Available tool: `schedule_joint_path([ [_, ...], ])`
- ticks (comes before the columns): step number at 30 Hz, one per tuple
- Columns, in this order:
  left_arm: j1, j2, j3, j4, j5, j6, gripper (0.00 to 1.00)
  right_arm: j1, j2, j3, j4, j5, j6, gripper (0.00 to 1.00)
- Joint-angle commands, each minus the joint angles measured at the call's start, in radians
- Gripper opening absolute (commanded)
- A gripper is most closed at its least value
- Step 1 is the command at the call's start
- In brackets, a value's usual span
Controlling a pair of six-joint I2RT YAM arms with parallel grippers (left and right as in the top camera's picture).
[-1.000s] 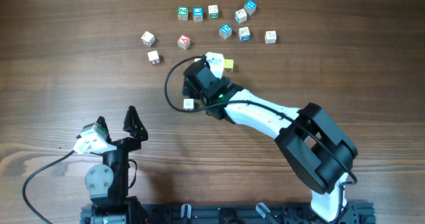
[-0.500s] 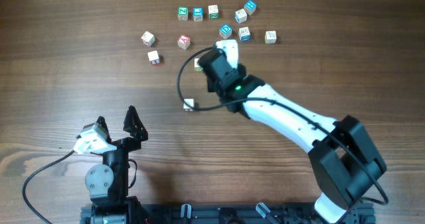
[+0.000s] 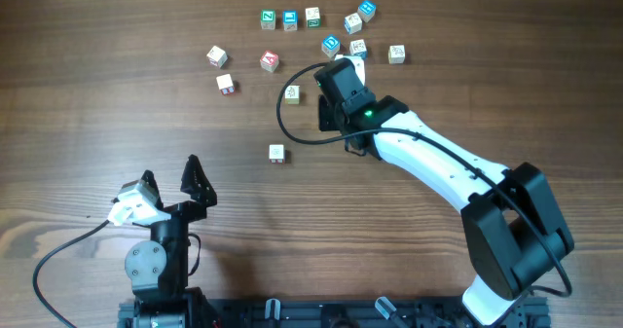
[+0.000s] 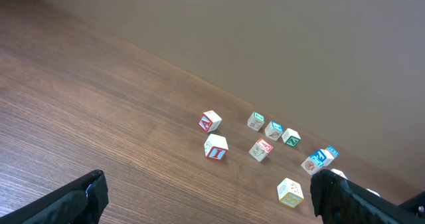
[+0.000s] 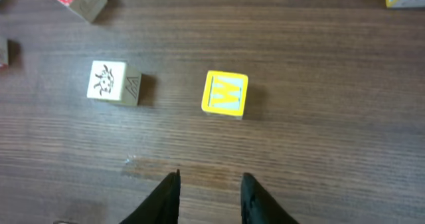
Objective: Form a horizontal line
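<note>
Right end effector (image 5: 210,184): jaws narrowly parted, holding nothing, over bare table (image 5: 332,151), just short of yellow cube (image 5: 225,94). Cream cube (image 5: 108,81) lies to its left, apart, roughly level (row barely begun). My judgement: widen before straddling yellow cube, square to its faces, keep it level with cream cube.

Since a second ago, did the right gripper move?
Yes. The right gripper went rightward and farther up the table, away from the lone white cube.

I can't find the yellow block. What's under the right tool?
Its own camera shows the yellow W block on the table just ahead of the right tool, untouched. From above, the arm covers that block.
</note>
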Motion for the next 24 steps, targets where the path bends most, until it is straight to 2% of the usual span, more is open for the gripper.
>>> schedule_joint_path([
  [1, 0.002, -0.005, -0.003, -0.003, -0.006, 0.023, 1.0, -0.001, 0.006, 0.006, -0.014, -0.025, 0.009, 0.31],
  [5, 0.002, -0.005, -0.003, -0.003, -0.006, 0.023, 1.0, -0.001, 0.036, 0.001, -0.006, -0.069, 0.009, 0.31],
  [10, 0.002, -0.005, -0.003, -0.003, -0.006, 0.023, 1.0, -0.001, 0.048, 0.001, 0.001, -0.072, 0.008, 0.39],
  [18, 0.002, -0.005, -0.003, -0.003, -0.006, 0.023, 1.0, -0.001, 0.048, 0.001, 0.001, -0.073, 0.008, 0.43],
  [20, 0.002, -0.005, -0.003, -0.003, -0.006, 0.023, 1.0, -0.001, 0.048, 0.001, 0.001, -0.072, 0.009, 0.53],
  [24, 0.002, -0.005, -0.003, -0.003, -0.006, 0.023, 1.0, -0.001, 0.048, 0.001, 0.0, -0.072, 0.008, 0.62],
])
